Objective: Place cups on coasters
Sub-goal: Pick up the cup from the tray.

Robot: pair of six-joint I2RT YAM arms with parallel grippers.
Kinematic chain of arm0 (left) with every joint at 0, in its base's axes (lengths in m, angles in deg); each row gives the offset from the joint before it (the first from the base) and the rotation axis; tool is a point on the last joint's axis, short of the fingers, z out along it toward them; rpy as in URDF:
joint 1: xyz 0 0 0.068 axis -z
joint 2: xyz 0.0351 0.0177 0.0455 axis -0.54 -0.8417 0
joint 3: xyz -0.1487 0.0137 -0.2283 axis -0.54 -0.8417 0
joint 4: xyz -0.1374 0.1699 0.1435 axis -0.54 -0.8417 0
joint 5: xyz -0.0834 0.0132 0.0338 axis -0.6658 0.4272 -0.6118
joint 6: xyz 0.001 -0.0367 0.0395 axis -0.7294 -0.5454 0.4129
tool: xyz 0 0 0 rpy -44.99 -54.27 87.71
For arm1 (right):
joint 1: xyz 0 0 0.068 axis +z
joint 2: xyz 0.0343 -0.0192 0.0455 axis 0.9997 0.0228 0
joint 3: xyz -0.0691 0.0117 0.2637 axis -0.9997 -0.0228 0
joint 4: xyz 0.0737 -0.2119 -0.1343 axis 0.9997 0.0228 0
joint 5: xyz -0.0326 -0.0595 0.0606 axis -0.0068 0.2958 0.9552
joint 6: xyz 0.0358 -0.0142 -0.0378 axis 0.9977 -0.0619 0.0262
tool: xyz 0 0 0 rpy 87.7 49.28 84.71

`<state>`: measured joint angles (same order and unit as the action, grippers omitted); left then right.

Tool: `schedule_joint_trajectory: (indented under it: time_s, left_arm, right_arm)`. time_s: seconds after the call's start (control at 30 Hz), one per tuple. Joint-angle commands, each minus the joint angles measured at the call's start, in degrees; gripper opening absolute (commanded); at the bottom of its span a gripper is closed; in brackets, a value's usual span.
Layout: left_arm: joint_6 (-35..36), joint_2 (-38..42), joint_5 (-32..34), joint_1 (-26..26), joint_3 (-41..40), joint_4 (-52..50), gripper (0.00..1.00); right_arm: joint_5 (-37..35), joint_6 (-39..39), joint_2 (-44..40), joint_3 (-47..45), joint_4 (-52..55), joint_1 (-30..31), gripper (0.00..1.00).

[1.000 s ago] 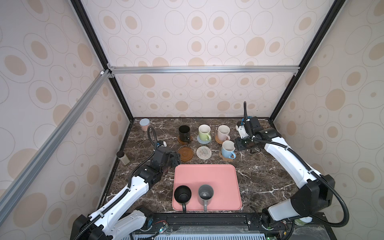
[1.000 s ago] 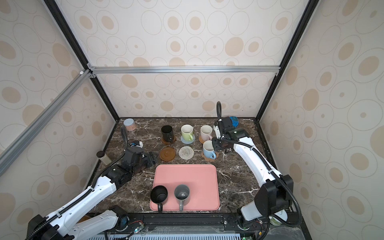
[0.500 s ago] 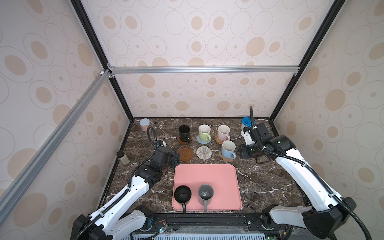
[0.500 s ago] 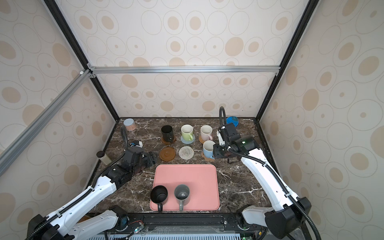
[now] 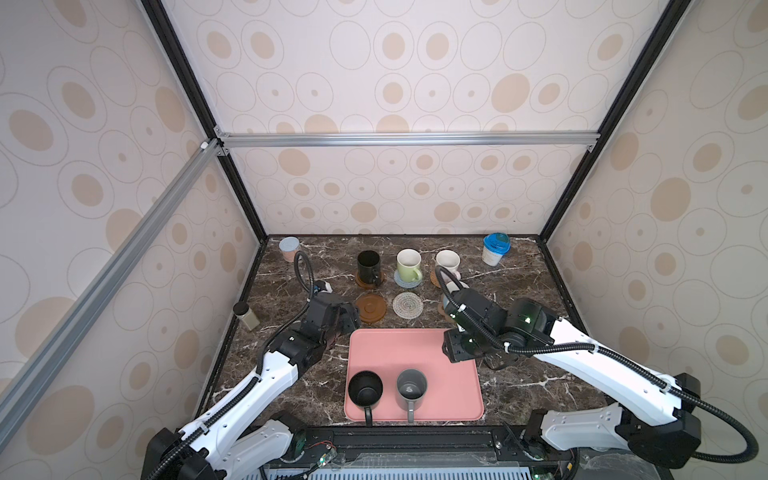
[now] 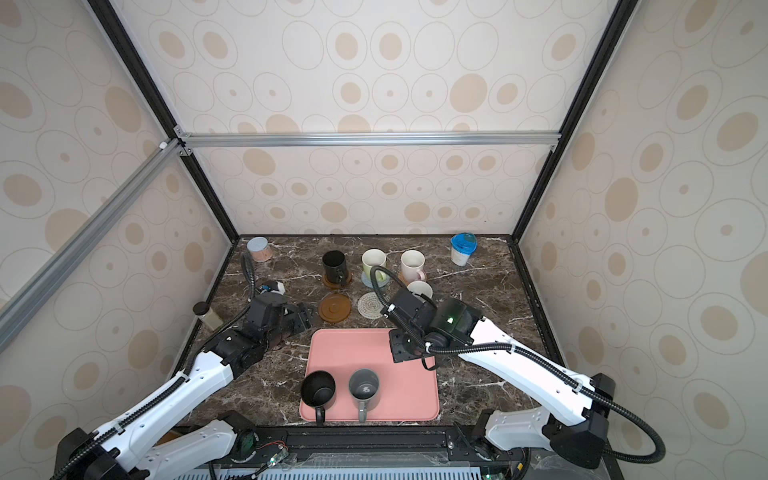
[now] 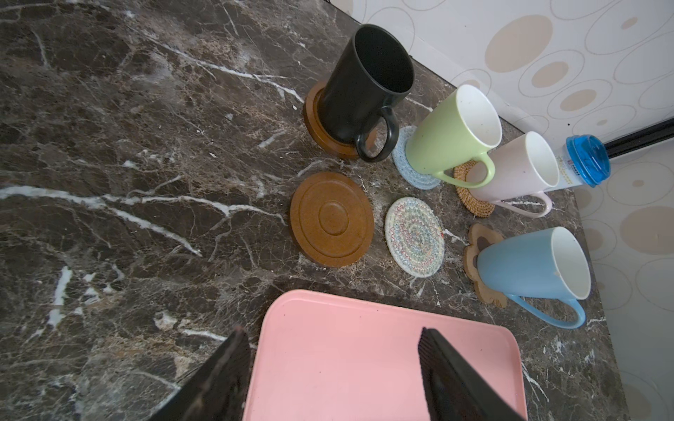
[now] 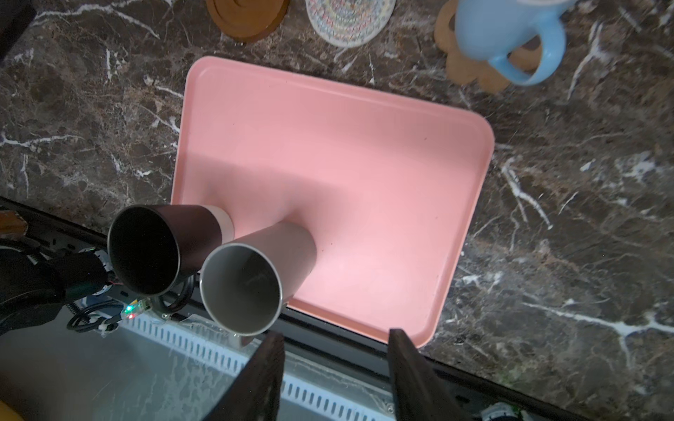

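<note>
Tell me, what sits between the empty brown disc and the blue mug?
A bare whitish woven coaster lies between the brown disc and the blue mug, seen in the left wrist view.

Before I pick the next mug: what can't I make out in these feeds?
- Light blue mug: in both top views the right arm hides all but its rim.
- Right hand: under its wrist in both top views; only the wrist view shows its fingers.
- Grey mug: pale speck inside, too small to tell object from reflection.
- Small dark-capped bottle: contents too small to tell.
- White tub: label too small to read.
</note>
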<state>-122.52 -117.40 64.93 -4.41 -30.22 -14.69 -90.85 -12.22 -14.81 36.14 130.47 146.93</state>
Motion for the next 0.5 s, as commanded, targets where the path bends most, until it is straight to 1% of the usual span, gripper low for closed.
schedule_joint_trajectory:
  time_s: [0.0,0.07,0.23,0.47]
  left_arm:
    - [0.5,0.9,1.1,-0.5,-0.2,0.4,0.74]
    - [0.4,1.0,1.0,-0.6,-0.7,0.7,0.74]
    - [0.3,1.2,0.3,-0.6,-1.7,1.2,0.74]
    - [0.5,2.3,-0.2,-0.7,-2.9,1.1,0.74]
  right_arm:
    - [-2.1,9.9,1.3,-1.0,3.0,5.9,0.51]
    - [-1.8,12.3,3.0,-1.0,2.7,9.6,0.52]
    - [-0.5,14.5,8.1,0.2,1.8,15.3,0.53]
    - [1.2,14.9,13.1,1.4,0.4,18.8,0.54]
